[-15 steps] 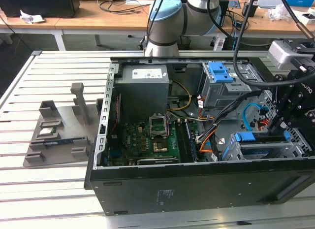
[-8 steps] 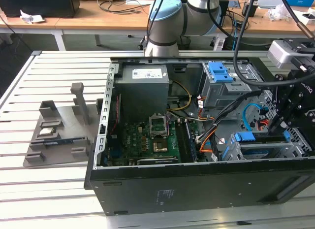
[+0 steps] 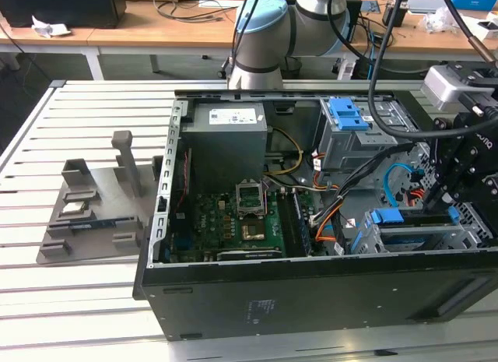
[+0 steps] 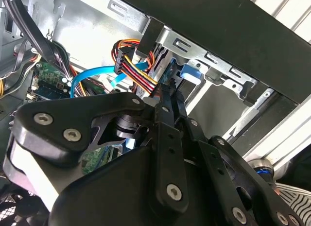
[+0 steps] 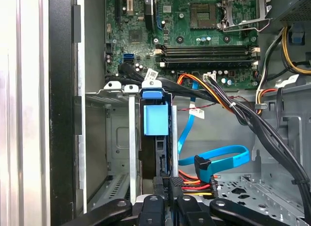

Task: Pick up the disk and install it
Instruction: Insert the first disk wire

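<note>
The disk (image 5: 161,155) stands edge-on in a slot of the silver drive cage (image 5: 132,138) inside the open computer case, with its blue side rail (image 5: 155,119) and blue tab (image 5: 151,94) facing the camera. In the exterior view the disk (image 3: 412,222) lies in the cage at the case's right corner. My gripper (image 5: 169,181) is nearly shut, its two thin fingertips slightly apart at the disk's cable-side end. In the second wrist view the gripper (image 4: 171,90) points at the blue tab (image 4: 190,73). Contact with the disk is hidden.
A blue data cable (image 5: 218,158) and a red, yellow and black power plug (image 5: 194,184) lie beside the fingers. Black and orange cable bundles (image 5: 243,114) cross toward the motherboard (image 3: 233,222). The grey power supply box (image 3: 229,136), a blue bracket (image 3: 348,113) and a grey fixture (image 3: 85,206) sit farther off.
</note>
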### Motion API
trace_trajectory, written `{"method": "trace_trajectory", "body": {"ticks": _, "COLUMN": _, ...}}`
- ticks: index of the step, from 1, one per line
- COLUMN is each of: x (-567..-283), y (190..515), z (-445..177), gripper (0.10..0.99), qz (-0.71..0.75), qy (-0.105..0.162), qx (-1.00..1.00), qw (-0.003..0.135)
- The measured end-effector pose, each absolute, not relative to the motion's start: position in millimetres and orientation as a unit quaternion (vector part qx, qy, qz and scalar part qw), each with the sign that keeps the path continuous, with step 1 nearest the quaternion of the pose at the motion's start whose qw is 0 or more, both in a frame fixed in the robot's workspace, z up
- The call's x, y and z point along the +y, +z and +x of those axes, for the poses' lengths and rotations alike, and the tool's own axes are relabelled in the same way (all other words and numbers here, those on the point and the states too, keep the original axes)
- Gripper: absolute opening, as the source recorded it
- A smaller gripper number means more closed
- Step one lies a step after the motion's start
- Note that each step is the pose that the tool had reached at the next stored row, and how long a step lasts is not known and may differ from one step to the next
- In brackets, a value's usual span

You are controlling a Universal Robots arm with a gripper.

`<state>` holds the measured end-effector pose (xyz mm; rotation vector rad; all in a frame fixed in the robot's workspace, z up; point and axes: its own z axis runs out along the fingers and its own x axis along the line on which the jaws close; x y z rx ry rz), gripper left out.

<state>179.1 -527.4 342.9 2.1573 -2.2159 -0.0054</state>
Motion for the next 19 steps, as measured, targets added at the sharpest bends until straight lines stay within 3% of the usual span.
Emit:
{"method": "trace_trajectory", "body": {"ticks": 15, "x": -528.0, "y": 334.6, "z": 179.1, "gripper": 0.165, "qz": 0.697, "qy": -0.002, "qx": -0.716, "qw": 0.024}}
{"method": "trace_trajectory", "body": {"ticks": 17, "x": -528.1, "y": 334.4, "z": 179.1, "gripper": 0.239, "qz": 0.697, "qy": -0.002, "qx": -0.716, "qw": 0.024}}
{"method": "trace_trajectory", "body": {"ticks": 19, "x": -528.1, "y": 335.5, "z": 179.1, "gripper": 0.239, "qz": 0.697, "qy": -0.002, "qx": -0.716, "qw": 0.025}}
